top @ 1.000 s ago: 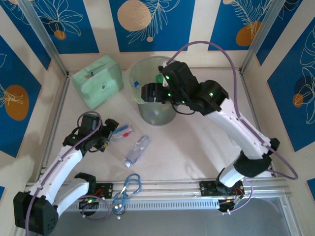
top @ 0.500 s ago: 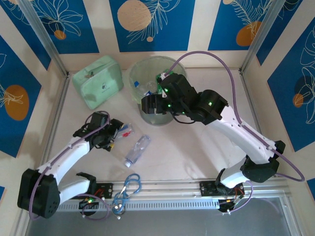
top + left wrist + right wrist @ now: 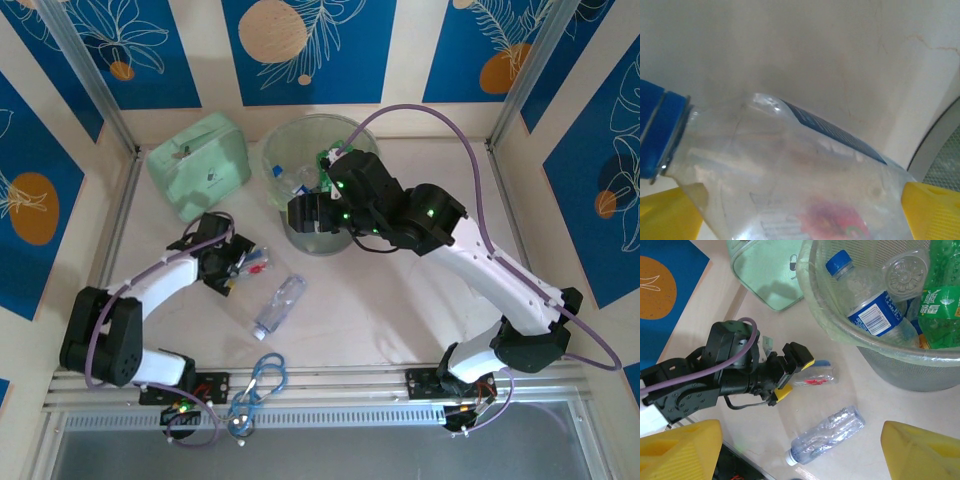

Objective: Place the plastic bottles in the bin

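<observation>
Lying on the desk (image 3: 380, 300), two plastic bottles (image 3: 279, 306); left jaws open around the crushed bottle (image 3: 252, 265), right jaws open, empty.

Open desk (image 3: 410, 300) on the right, clutter on the left.
The desk is bare right of the bin (image 3: 296, 140). The right hand (image 3: 297, 213) hangs at the bin's near rim. The zip case (image 3: 198, 165), left hand (image 3: 238, 265) and a lying clear bottle (image 3: 279, 305) crowd the left.
</observation>
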`<move>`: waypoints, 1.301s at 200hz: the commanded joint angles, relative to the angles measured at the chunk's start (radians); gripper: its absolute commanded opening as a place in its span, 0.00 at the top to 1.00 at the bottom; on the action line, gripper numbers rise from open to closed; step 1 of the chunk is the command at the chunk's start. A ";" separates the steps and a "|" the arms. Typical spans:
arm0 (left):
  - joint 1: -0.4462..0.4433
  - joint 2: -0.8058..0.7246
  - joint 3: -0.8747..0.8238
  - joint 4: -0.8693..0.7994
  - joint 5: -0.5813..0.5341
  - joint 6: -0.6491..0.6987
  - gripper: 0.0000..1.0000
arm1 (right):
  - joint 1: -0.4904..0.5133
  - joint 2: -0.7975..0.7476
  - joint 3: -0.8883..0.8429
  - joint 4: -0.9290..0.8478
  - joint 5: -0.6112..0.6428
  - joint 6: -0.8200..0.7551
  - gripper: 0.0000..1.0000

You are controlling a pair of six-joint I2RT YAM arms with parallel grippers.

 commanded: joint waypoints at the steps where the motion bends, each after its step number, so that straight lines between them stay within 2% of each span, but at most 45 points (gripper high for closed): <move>1: 0.025 0.041 0.046 -0.014 -0.015 0.054 0.02 | 0.000 -0.017 -0.018 0.010 -0.008 0.006 0.17; 32: 0.038 0.034 0.100 -0.073 -0.017 0.151 0.02 | -0.002 -0.012 -0.029 0.012 -0.017 0.007 0.16; 66: 0.049 -0.081 0.117 -0.196 -0.058 0.275 0.00 | -0.003 -0.015 -0.044 0.023 -0.020 0.009 0.16; 101: 0.142 -0.163 0.045 -0.213 -0.025 0.295 0.00 | -0.002 -0.013 -0.063 0.050 -0.039 0.013 0.16; 127: 0.173 -0.160 0.030 -0.194 0.032 0.275 0.08 | 0.004 -0.009 -0.064 0.048 -0.041 0.015 0.16; 140: 0.190 -0.159 0.030 -0.178 0.041 0.307 0.14 | 0.007 -0.015 -0.071 0.048 -0.037 0.017 0.16; 154: 0.206 -0.147 0.051 -0.164 0.027 0.399 0.18 | 0.007 -0.026 -0.087 0.054 -0.037 0.023 0.17; 173: 0.208 -0.094 0.113 -0.174 0.006 0.612 0.11 | 0.008 -0.038 -0.113 0.066 -0.043 0.030 0.17; 189: 0.208 -0.045 0.159 -0.183 0.011 0.722 0.08 | 0.008 -0.039 -0.128 0.074 -0.049 0.036 0.16; 214: 0.208 0.021 0.195 -0.128 0.038 0.794 0.06 | 0.013 -0.028 -0.127 0.082 -0.057 0.038 0.16; 260: 0.196 0.141 0.248 -0.052 0.202 0.846 0.01 | 0.033 -0.022 -0.107 0.071 -0.042 0.042 0.16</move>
